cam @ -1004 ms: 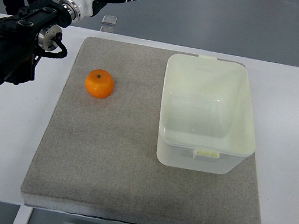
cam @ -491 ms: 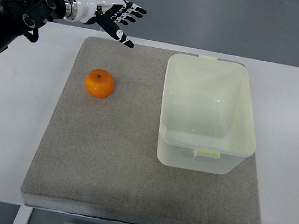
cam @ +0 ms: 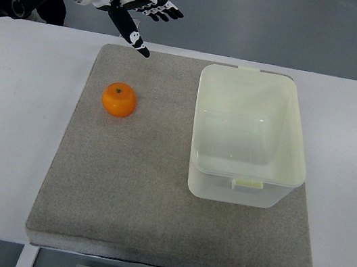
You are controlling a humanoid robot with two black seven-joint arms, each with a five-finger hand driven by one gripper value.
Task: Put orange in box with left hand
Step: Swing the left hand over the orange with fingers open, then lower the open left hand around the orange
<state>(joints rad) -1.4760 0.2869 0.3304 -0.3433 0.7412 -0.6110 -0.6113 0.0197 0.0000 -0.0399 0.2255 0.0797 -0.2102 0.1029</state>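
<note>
I see the left hand (cam: pixel 140 14) up at the far left of the view, its arm reaching in from the picture's left edge. The fingers (cam: pixel 164 11) are spread wide and hold nothing; the thumb points down toward the mat's (cam: pixel 127 193) far edge. The hand sits beyond that edge, apart from the orange (cam: pixel 118 99).

The orange rests on the left part of the grey mat, stem dimple up, touching nothing else. The box (cam: pixel 249 135) stands on the right part of the mat, open at the top, pale and translucent, with a small tab on its near rim and another on its far rim. I see nothing inside it. The orange and the box are well apart, with bare mat between them.

The mat lies on a white surface (cam: pixel 5 145), which shows on all sides of it but the near one. I cannot see the right hand in this view.
</note>
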